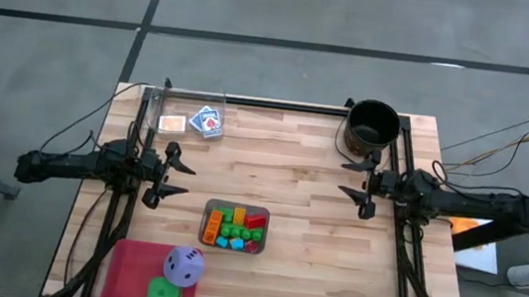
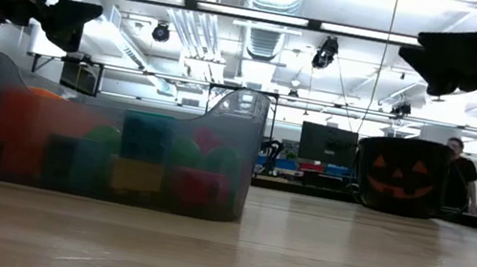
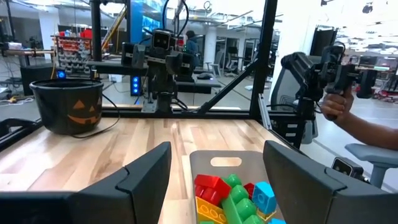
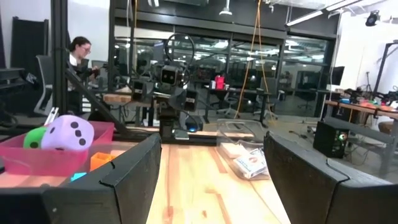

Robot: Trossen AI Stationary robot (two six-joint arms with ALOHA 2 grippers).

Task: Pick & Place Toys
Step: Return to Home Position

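Small bright blocks [image 1: 234, 228] lie in the grey tray [image 1: 208, 224] at the table's middle, also seen in the left wrist view as blocks [image 3: 231, 194]. A purple die [image 1: 183, 266] and a green die [image 1: 163, 294] sit in a pink bin [image 1: 132, 258] at the near left. Flat cards [image 1: 206, 120] lie in a clear container [image 1: 191, 95] at the far left. My left gripper [image 1: 179, 180] stands open left of the tray, pointing level at it. My right gripper [image 1: 349, 178] stands open at the right, beside the black bucket [image 1: 372, 126]. Neither holds anything.
The black pumpkin-faced bucket [image 2: 401, 175] stands at the far right corner. Bare wood lies between the tray and both grippers. Black frame rails [image 1: 279, 104] run along the table's edges. A person's hand [image 3: 339, 106] and a seated person [image 4: 78, 56] show beyond the table.
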